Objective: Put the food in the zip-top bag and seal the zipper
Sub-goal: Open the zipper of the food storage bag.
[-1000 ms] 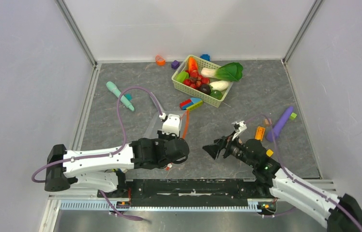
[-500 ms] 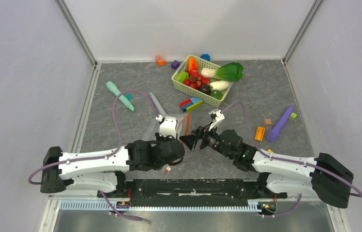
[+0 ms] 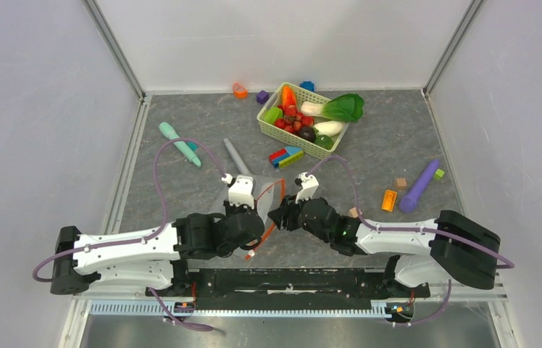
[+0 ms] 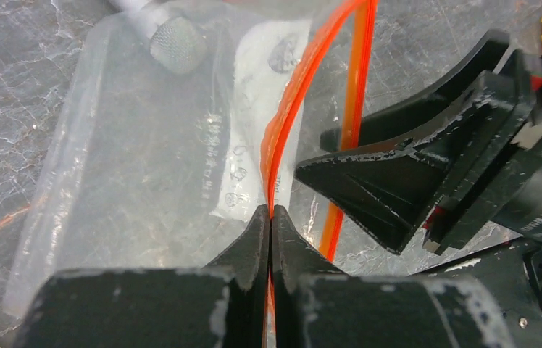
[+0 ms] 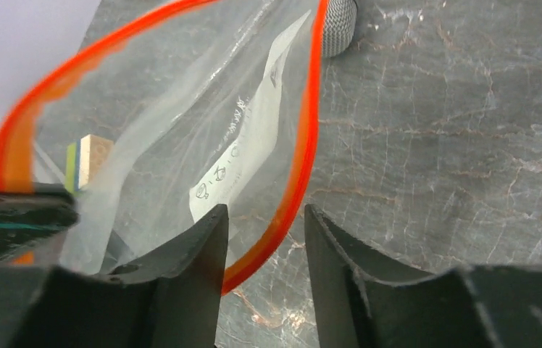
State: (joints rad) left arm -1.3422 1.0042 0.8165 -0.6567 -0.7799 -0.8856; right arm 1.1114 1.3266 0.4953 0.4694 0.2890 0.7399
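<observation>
My left hand (image 4: 270, 216) is closed tight, and its two fingers pinch one strip of the zipper (image 4: 288, 123), so this orange-red strip rises from the pinch in a curve. The bag (image 4: 145, 152) lies on the bench (image 3: 181, 188) near my bases, between my two hands. It is clear and crumpled, and a white printed label shows through it. Its mouth is parted: one strip is in my left fingers, and the other bows away to the right. A grey stick (image 3: 235, 154) rests with its round end at the far edge of the bag. My right hand (image 5: 263, 221) is just beside the left one and points toward it. Its fingers are apart, and the second strip passes through the gap between them; I cannot tell if it touches a finger. The food (image 3: 293, 119) is in the basket (image 3: 262, 114) at the far side of the bench, well apart from the bag, with the bok choy (image 3: 342, 107) at the basket's right end.
</observation>
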